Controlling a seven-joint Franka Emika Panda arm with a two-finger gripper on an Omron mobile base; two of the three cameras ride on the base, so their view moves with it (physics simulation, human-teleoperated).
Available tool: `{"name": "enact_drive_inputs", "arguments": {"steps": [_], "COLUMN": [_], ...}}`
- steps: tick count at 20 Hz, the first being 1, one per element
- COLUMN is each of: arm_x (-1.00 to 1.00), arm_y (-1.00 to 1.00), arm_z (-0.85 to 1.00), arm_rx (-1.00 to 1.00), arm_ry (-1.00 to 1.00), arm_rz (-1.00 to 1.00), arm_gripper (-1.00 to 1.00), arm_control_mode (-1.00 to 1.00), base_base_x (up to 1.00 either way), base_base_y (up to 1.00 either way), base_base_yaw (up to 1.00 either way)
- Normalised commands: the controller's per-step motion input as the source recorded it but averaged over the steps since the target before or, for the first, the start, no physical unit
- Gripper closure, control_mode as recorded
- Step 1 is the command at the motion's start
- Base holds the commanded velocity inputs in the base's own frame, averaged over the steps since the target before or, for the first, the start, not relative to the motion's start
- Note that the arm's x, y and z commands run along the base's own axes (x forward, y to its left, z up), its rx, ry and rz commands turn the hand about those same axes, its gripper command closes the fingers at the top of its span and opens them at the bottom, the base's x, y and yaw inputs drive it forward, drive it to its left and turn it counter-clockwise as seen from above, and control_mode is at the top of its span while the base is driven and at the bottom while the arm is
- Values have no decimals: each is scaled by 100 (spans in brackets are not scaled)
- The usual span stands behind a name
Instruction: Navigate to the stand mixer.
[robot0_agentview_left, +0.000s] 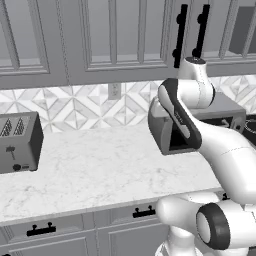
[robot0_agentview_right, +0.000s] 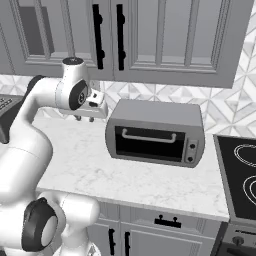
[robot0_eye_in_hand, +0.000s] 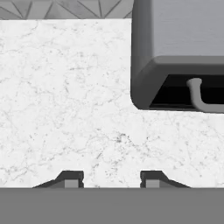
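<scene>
The claw (robot0_eye_in_hand: 111, 178) hangs over the marble worktop (robot0_eye_in_hand: 65, 109), fingers parted with nothing between them; a toaster oven (robot0_agentview_right: 155, 132) sits just right of it; a slotted toaster (robot0_agentview_left: 19, 142) stands far left; I cannot tell where the stand mixer is.

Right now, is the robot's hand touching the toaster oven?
Apart. In the hand view, the hand hangs open above bare marble counter, with the toaster oven off to one side.
</scene>
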Motion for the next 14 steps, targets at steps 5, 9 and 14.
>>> {"name": "enact_drive_inputs", "arguments": {"steps": [5, 9, 14], "arm_x": [-44, -81, 0], "arm_y": [1, 4, 0], "arm_z": [0, 0, 0], "arm_rx": [0, 0, 0], "arm_ry": [-3, -9, 0], "arm_rz": [0, 0, 0], "arm_gripper": [-100, -100, -100], "arm_control_mode": [-100, -100, 100], "base_base_x": [0, 0, -96], "base_base_y": [0, 0, 5], "base_base_yaw": [0, 0, -3]}}
